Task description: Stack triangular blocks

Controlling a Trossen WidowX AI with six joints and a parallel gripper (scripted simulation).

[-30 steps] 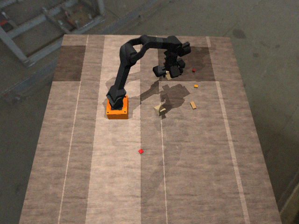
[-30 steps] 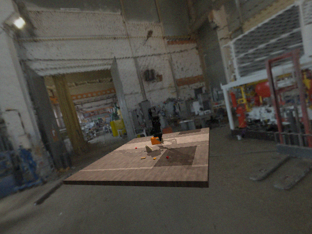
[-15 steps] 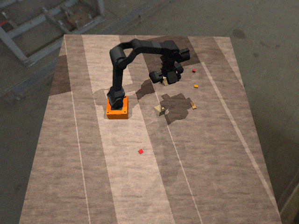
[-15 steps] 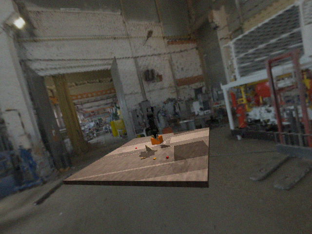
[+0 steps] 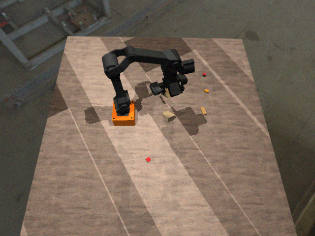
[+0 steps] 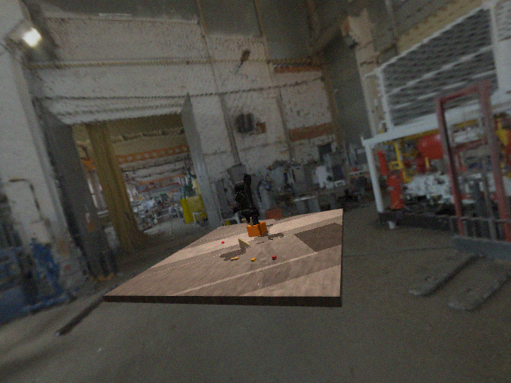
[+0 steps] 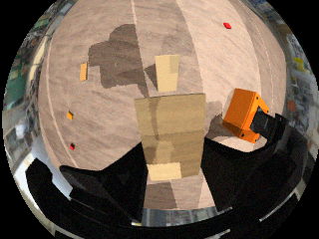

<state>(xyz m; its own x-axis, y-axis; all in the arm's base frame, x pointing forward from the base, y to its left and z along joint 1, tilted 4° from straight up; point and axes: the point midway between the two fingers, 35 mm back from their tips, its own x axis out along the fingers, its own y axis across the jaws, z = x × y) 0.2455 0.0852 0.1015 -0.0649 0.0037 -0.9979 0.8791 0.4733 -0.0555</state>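
A tan triangular block [image 5: 168, 116] [image 6: 243, 242] [image 7: 166, 73] stands on the table [image 5: 177, 203] with its sloped face up. My gripper [image 5: 166, 90] [image 7: 170, 140] is shut on the other tan triangular block [image 5: 167, 94] [image 7: 174, 117]. It holds this block in the air, clear of the table and apart from the lower block. In the wrist view the held block fills the gap between the fingers, and the lower block shows just beyond its far edge. In the exterior view the gripper is too small and dark to make out its fingers.
The orange arm base [image 5: 123, 121] [image 7: 240, 114] is left of the lower block. Right of that block lie a flat orange-tan piece [image 5: 203, 110] [image 7: 84, 72], a small orange block [image 5: 206, 90] [image 7: 70, 115] and a red cube [image 5: 204, 74]. Another red piece [image 5: 148, 159] [image 7: 227, 25] lies nearer the front.
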